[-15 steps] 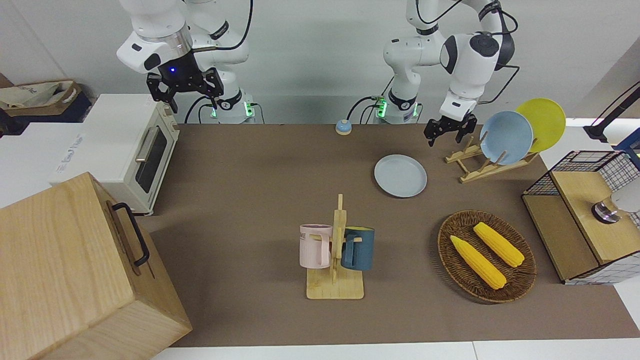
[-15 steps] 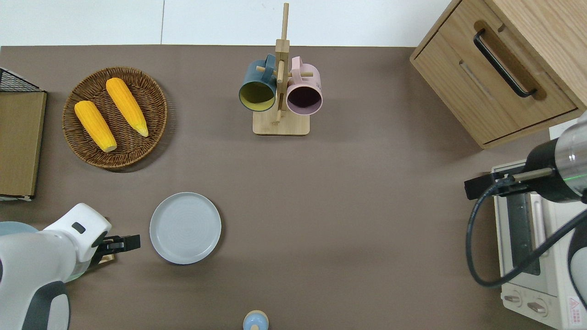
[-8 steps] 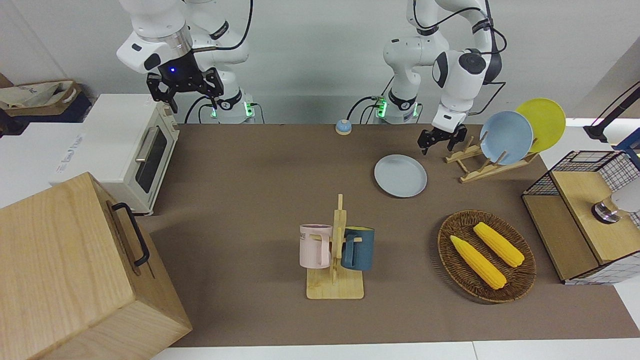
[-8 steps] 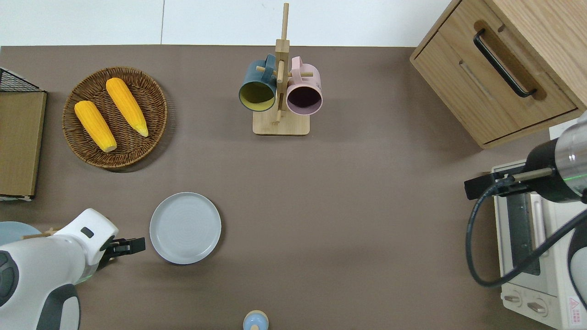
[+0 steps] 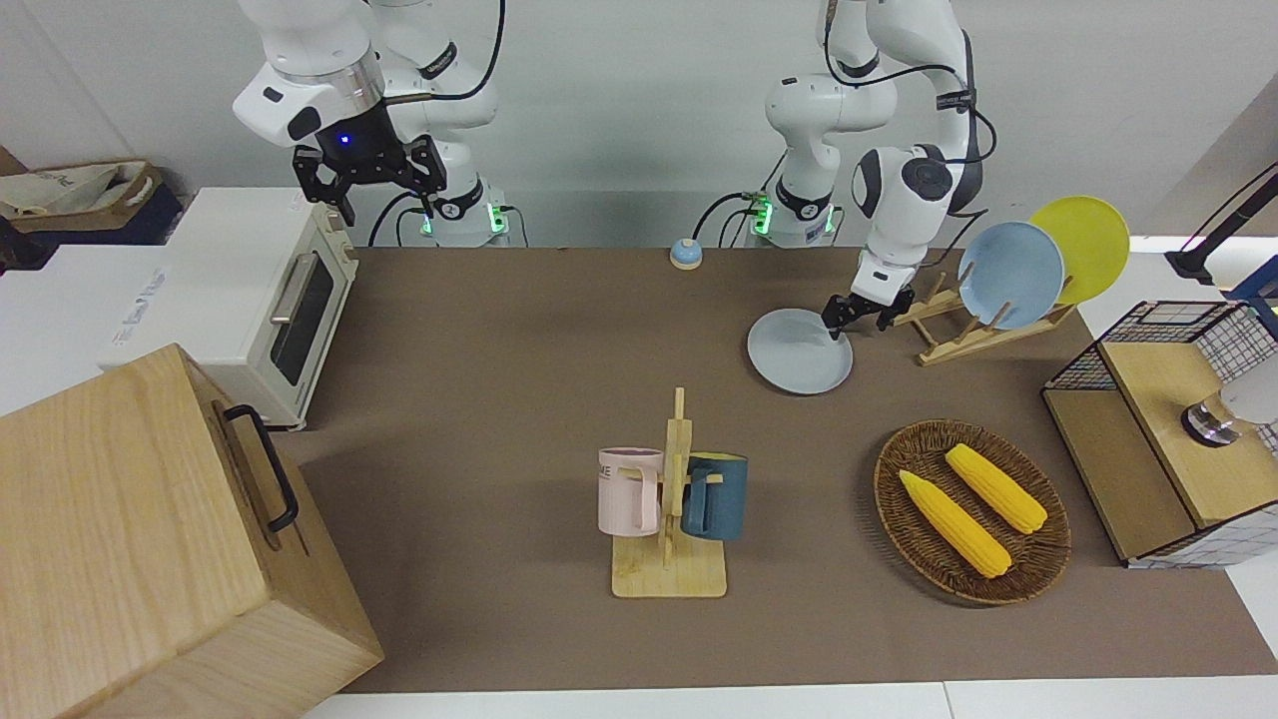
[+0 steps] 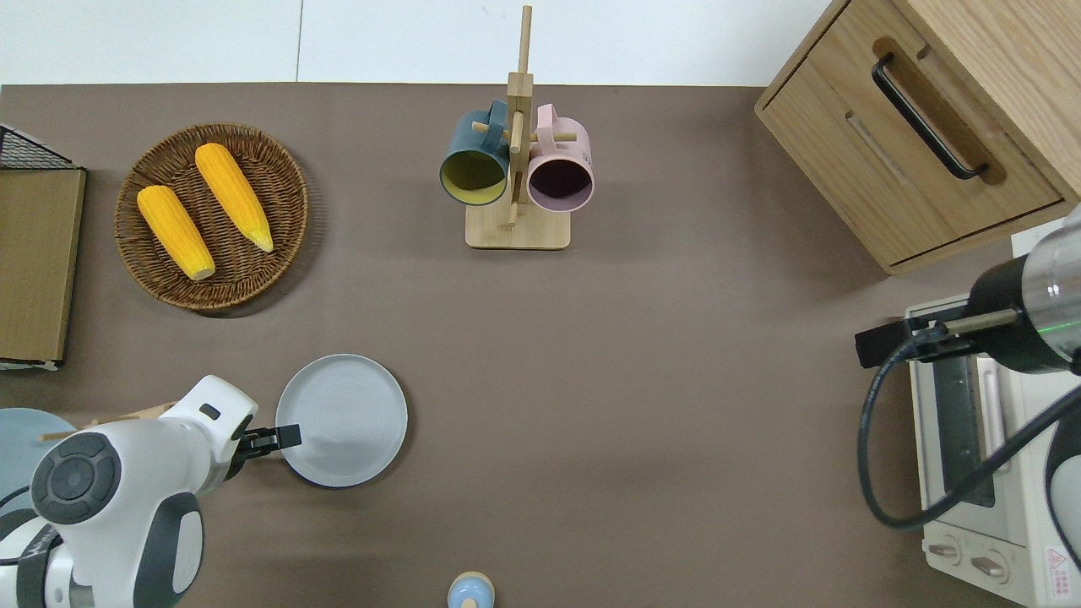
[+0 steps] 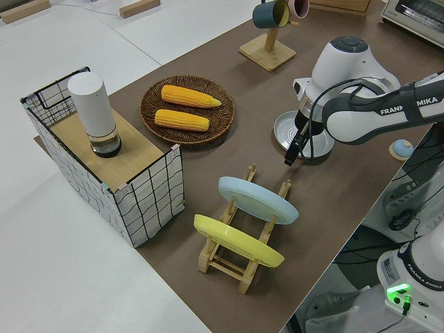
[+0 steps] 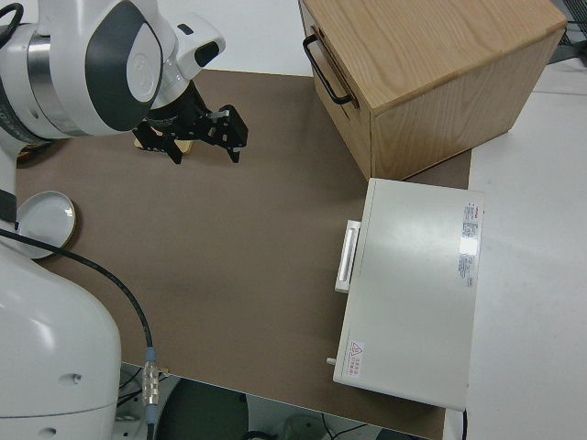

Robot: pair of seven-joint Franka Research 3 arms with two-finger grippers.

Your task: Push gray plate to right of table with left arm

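The gray plate (image 5: 794, 355) lies flat on the brown table (image 5: 499, 350), near the left arm's end; it also shows in the overhead view (image 6: 346, 418) and the left side view (image 7: 311, 136). My left gripper (image 5: 835, 328) is low at the plate's rim on the side toward the left arm's end of the table, its tip touching or just over that rim (image 6: 289, 437). Its fingers are open and hold nothing (image 7: 289, 157). My right arm is parked with its gripper (image 5: 367, 185) open and empty.
A wooden rack (image 5: 949, 340) with a sky-blue plate (image 5: 1010, 275) and a yellow plate (image 5: 1083, 245) stands beside the left gripper. A corn basket (image 5: 889, 469), a mug stand (image 5: 671, 574), a small bell (image 5: 685, 254), a toaster oven (image 5: 250, 300) and a wooden cabinet (image 5: 130, 539) also stand on the table.
My left gripper has come down and moved from beside the plate rack to the gray plate's rim. The plate has not visibly moved. The right arm has not moved.
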